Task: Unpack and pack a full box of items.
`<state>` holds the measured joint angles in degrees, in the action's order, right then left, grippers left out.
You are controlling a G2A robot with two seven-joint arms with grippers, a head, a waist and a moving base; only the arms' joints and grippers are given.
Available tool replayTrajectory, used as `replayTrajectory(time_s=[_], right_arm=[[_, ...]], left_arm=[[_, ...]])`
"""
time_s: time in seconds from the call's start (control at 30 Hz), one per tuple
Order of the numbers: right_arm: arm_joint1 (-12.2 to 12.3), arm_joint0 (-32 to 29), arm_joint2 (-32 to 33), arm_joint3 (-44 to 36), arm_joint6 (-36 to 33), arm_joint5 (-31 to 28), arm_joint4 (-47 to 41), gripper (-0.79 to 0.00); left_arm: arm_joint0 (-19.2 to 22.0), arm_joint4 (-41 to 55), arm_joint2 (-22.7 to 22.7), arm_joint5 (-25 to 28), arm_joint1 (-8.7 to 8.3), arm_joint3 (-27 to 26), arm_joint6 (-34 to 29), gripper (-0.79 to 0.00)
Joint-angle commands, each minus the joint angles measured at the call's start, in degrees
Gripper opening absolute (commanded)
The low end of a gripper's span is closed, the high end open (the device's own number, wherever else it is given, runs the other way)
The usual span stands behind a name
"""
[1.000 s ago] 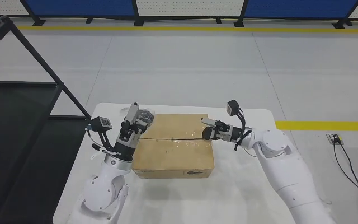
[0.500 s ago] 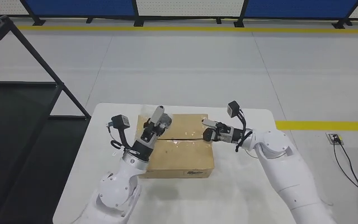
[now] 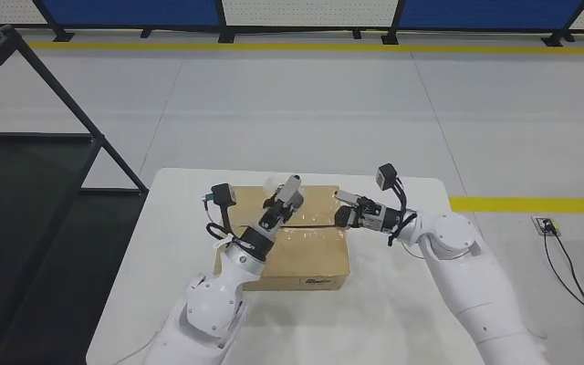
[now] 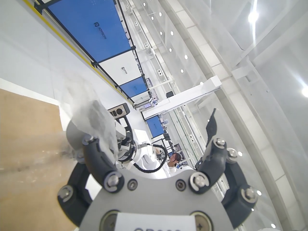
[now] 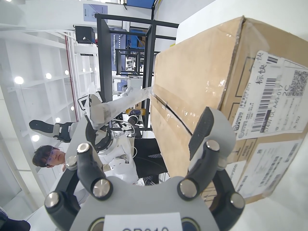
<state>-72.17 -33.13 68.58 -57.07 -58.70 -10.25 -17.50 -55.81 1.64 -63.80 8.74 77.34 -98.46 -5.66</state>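
A brown cardboard box (image 3: 292, 251) lies shut on the white table (image 3: 392, 301), with a seam (image 5: 173, 114) running along its top. My left gripper (image 3: 286, 194) hovers over the back middle of the box. It is open, and a crumpled clump of clear tape (image 4: 96, 118) clings to one finger. In the left wrist view the left gripper (image 4: 156, 126) has its fingers far apart, with the box top (image 4: 28, 133) beside them. My right gripper (image 3: 341, 209) is open at the box's right end, level with the seam. The right gripper (image 5: 149, 126) holds nothing. A pale tape strip (image 5: 130, 99) stretches over the box's far top edge.
Shipping labels (image 5: 272, 90) cover the box's end face toward the right gripper. A black metal rack (image 3: 55, 109) stands off the table's left side. Bare tabletop lies to the right of the box and along the front edge.
My left arm has swung rightward, from the box's left back corner to over its back middle, with the tape clump still on its finger. The right gripper has hardly moved.
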Motion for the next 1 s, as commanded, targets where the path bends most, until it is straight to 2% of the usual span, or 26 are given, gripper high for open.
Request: replayTrajectory(time_s=[0.0,0.33,0.97], right_arm=[[0.1,-0.1,0.2,0.0,0.2,0.1,-0.1,0.000],[1.2,-2.1,3.3,-0.5,0.3,-0.7,-1.1,0.000],[4.8,-12.7,14.9,-7.7,0.7,-3.0,-5.2,0.000]], left_arm=[[0.4,-0.1,0.6,-0.2,0.19,0.4,-0.1,0.000],[2.7,-1.2,2.9,-1.1,1.23,3.1,0.1,0.000],[6.8,-1.6,6.2,-2.3,3.34,8.8,0.3,0.000]])
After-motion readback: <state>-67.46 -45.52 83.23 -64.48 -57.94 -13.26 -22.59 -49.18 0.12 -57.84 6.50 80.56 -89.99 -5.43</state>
